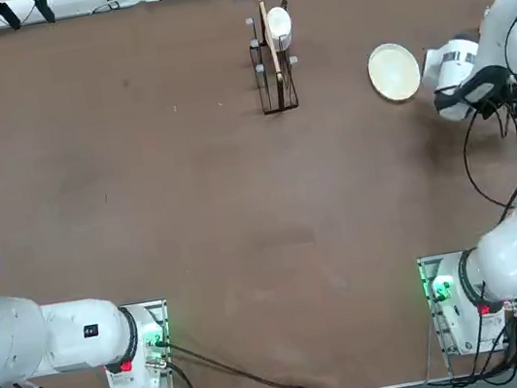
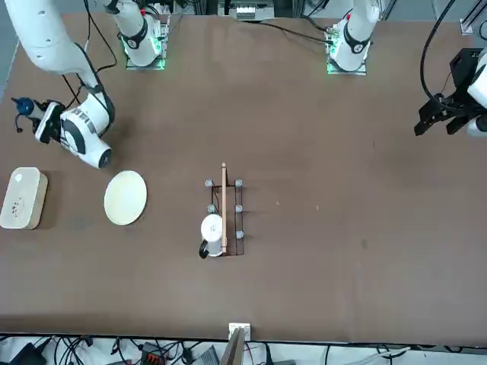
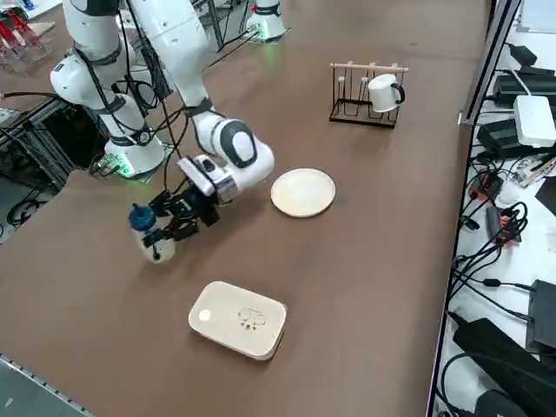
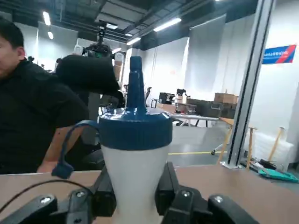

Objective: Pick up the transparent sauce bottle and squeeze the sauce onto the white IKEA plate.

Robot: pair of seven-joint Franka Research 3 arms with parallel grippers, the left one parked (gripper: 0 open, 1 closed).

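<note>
Between tool (image 4: 135, 193) fingers, sauce bottle (image 4: 135, 158) base hidden

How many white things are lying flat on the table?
2. A round plate lies in front of the wire rack. A rectangular tray lies nearer the table's edge, beside the squeeze bottle that the right end effector holds.
</note>
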